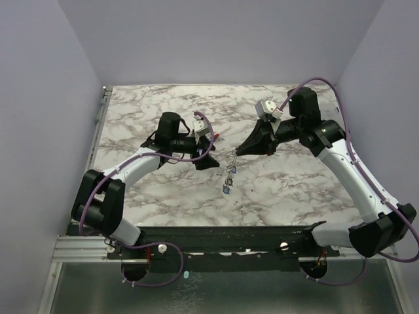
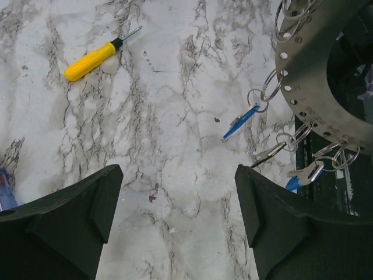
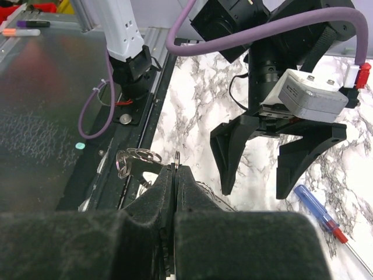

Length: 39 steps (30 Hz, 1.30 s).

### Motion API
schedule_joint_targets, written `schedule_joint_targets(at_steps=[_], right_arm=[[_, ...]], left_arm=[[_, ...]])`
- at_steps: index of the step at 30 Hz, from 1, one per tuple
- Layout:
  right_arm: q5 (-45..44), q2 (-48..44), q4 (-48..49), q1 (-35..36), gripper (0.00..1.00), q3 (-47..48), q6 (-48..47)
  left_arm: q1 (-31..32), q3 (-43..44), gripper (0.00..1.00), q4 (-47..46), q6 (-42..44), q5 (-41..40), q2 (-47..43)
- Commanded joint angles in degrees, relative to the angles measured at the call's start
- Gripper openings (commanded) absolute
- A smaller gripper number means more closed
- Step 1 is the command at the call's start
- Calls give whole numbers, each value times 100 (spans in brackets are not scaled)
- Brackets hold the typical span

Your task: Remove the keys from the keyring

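The keyring (image 2: 309, 87) is a grey perforated metal loop, held up off the marble at the top right of the left wrist view. Small split rings hang from its rim and carry the keys: one blue-headed key (image 2: 242, 121), a silver one (image 2: 268, 155) and another blue-headed one (image 2: 303, 178). My right gripper (image 3: 176, 175) is shut on the keyring's edge (image 3: 176, 158). In the top view it (image 1: 241, 152) holds the keys (image 1: 228, 174) dangling over the table. My left gripper (image 2: 178, 198) is open and empty, just left of the keyring; it also shows in the top view (image 1: 208, 159).
A yellow-handled screwdriver (image 2: 96, 58) lies on the marble beyond the left gripper. A red-and-blue stick tool (image 3: 320, 213) lies beside the left gripper. The black rail and metal shelf (image 3: 52, 116) run along the table's near edge.
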State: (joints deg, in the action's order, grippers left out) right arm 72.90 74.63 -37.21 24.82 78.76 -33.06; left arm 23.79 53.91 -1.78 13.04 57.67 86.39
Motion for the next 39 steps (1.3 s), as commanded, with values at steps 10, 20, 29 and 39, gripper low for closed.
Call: schedule_joint_targets(at_steps=[10,20,29,39], right_arm=[[342,60,-85,75,1,357,31],[392,44,-10,85,1,351,137],[235,-31,47,71,1,409,230],[-250,-199,298,-172,1,271,535]], left_arm=[[425,-490,86,-1762,-1099,329,197],[663,-769,85,-3183,-2111,242,373],[675,-896,41,-3337,-2303,365,345],[378,-960,0,-3346,-2915,360,35]])
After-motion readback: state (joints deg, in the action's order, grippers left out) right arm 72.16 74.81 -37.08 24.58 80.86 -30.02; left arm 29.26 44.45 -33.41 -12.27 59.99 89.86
